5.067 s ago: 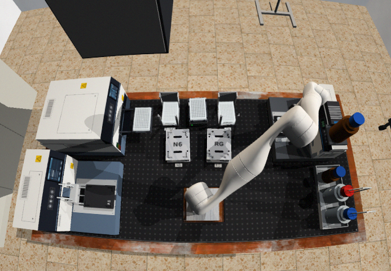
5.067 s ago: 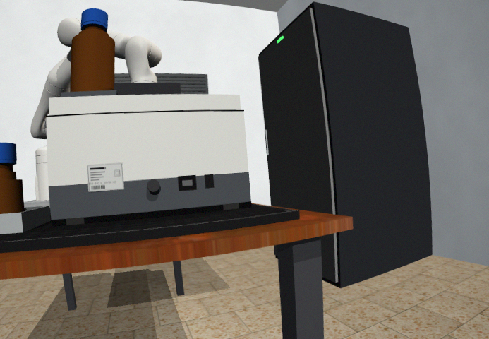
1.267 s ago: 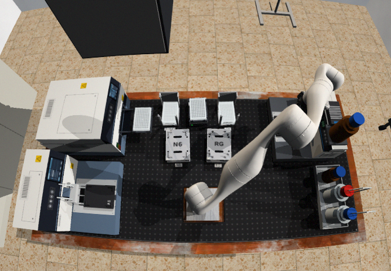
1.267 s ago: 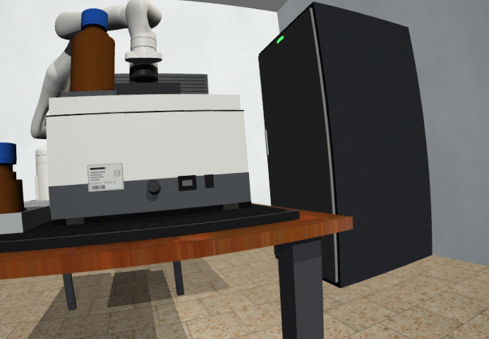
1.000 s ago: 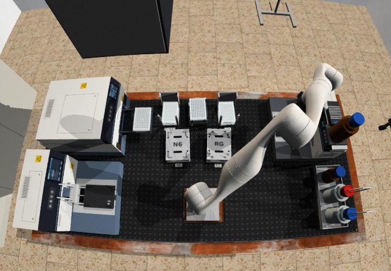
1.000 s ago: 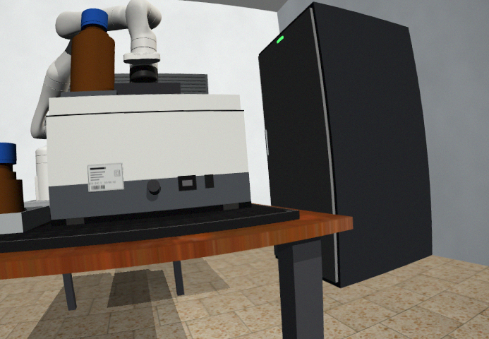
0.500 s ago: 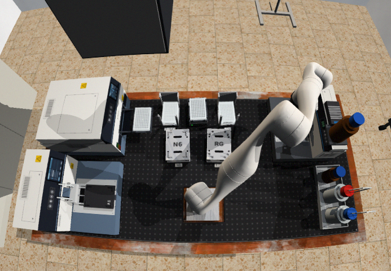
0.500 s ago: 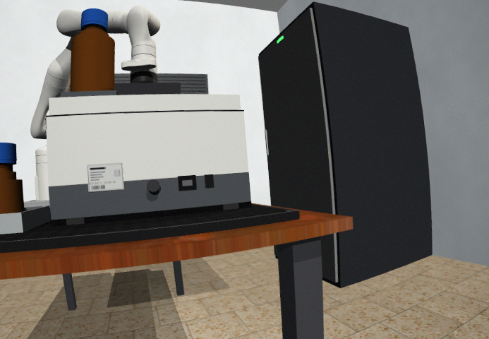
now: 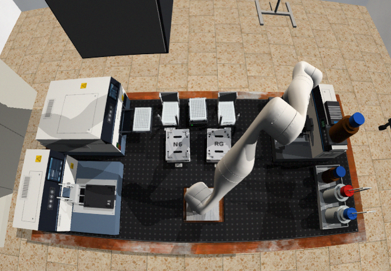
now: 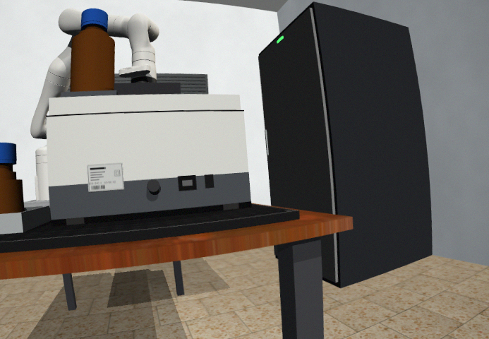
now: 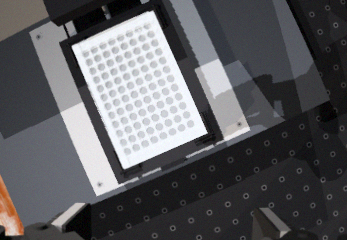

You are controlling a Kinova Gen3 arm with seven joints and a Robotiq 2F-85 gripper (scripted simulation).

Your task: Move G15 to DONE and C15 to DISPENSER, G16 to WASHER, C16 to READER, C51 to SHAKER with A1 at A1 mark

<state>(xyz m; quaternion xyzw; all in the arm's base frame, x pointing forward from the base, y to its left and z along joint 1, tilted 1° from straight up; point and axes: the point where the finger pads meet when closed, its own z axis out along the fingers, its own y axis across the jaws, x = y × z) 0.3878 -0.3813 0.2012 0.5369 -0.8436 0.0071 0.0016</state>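
Black cabinet (image 10: 372, 152); brown bottles (image 9: 346, 126); tiled floor (image 9: 202, 47).

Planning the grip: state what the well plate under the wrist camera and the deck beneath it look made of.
Well plate: seemingly white moulded plastic, matte; evenly spaced round wells, no glare.
Deck: probably black-coated metal breadboard, matte; a regular grid of ringed holes.
The claw is open, holding nothing.

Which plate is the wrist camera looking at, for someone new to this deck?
Find the white instrument at the deck's right edge, carrying a brown bottle. The plate sits in the dark carrier before it, under the arm, apart from the row along the back.
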